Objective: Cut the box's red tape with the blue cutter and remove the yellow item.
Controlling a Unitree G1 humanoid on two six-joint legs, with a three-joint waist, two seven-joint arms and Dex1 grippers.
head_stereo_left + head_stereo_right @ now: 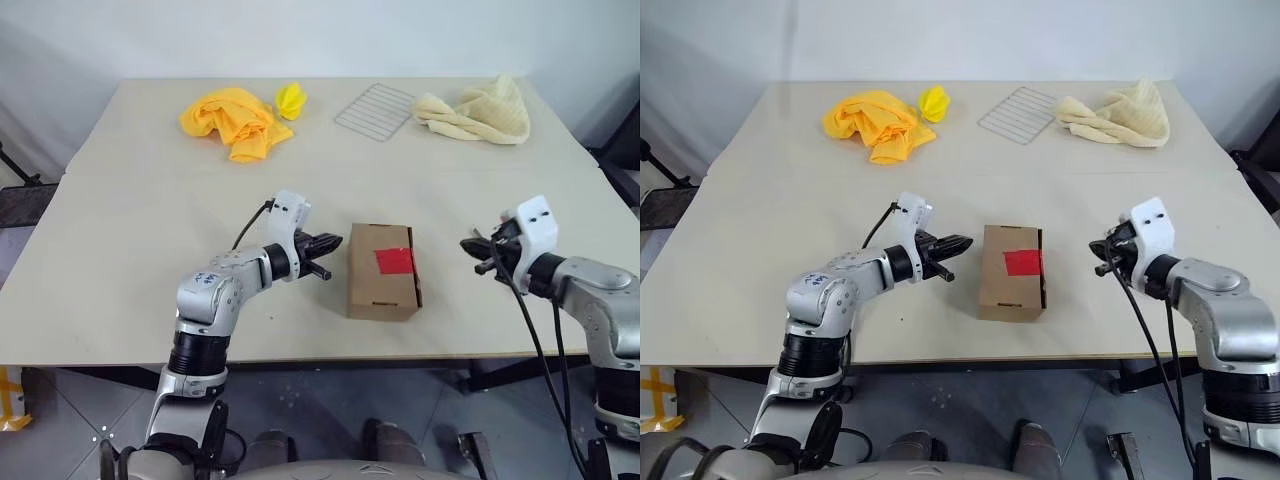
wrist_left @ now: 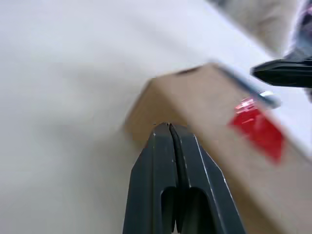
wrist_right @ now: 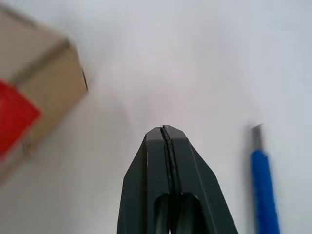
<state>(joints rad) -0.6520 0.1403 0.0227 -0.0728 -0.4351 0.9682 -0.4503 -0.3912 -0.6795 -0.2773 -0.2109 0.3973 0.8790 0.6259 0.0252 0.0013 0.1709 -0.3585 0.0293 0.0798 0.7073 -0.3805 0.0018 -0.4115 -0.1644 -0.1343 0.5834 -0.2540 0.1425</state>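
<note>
This looks like a robot test room. A big plain beige table [image 1: 120,260] stands by bare white walls [image 1: 300,35] on a grey tiled floor [image 1: 60,400]. Black cables [image 1: 535,340] hang down.

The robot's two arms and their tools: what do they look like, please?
Both arms are silver-grey metal with black joint rings. Each wrist carries a white camera block with small dark dots. Black cables run along each forearm. The left tool and the right tool each have two black, tapered fingers.
</note>
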